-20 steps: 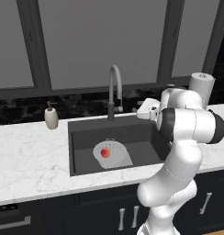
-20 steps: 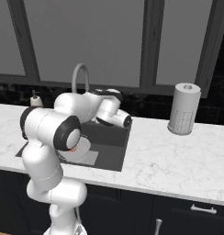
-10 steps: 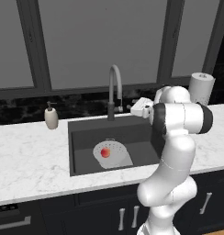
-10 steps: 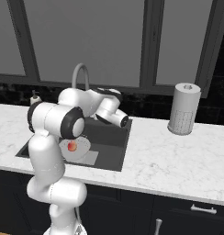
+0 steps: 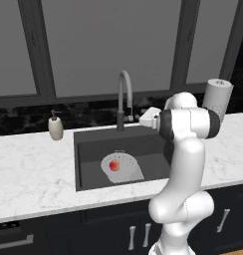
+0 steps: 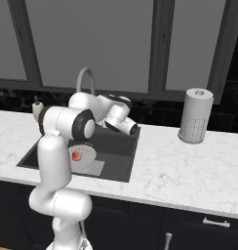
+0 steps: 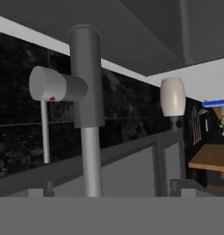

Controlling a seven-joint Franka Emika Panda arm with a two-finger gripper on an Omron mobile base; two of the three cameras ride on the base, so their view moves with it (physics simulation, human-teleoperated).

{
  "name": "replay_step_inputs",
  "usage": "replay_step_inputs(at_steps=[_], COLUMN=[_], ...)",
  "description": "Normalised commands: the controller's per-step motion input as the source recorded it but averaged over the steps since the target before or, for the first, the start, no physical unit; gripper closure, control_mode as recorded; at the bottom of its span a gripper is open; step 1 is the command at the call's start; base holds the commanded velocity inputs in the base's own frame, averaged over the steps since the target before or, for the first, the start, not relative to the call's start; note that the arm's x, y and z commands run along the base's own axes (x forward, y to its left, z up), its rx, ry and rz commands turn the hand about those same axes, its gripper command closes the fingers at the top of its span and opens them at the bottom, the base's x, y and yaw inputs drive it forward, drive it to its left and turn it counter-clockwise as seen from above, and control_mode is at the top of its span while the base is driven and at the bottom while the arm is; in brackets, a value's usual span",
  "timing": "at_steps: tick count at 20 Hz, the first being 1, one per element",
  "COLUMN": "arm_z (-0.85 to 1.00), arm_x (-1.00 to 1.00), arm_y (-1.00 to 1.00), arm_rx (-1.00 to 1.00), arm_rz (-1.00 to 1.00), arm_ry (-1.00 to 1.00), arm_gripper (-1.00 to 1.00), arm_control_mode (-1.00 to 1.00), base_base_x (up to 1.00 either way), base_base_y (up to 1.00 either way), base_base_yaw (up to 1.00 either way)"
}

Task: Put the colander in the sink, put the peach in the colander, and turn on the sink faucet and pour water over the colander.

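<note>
The gripper (image 5: 145, 118) stands wide open, holding nothing, just beside the sink faucet (image 5: 123, 97) base. Through the hand camera, rolled upside down, the faucet's side lever (image 7: 52, 85) sits close ahead, left of centre, jutting sideways. The peach (image 5: 114, 166) rests in the colander (image 5: 121, 166) inside the sink (image 5: 88, 164), below.

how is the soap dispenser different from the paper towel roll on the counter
The soap dispenser is small and beige with a pump top; the paper towel roll is a much bigger, plain pale grey cylinder. The dispenser stands left of the sink; the roll stands on the right side of the counter. Both are upright at the counter's back edge.
</note>
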Motion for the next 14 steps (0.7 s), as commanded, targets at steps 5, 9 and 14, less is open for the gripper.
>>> replay_step_inputs(at_steps=[5, 9, 14], arm_z=[0.0, 0.0, 0.0], arm_x=[0.35, 0.31, 0.24], arm_y=[0.0, 0.01, 0.08], arm_rx=[0.09, 0.09, 0.05], arm_rz=[0.0, 0.0, 0.0], arm_ry=[0.0, 0.0, 0.0], arm_gripper=[-1.0, -1.0, -1.0], arm_control_mode=[-1.0, -1.0, -1.0], base_base_x=[0.0, 0.0, 0.0], base_base_y=[0.0, 0.0, 0.0], base_base_yaw=[0.0, 0.0, 0.0])
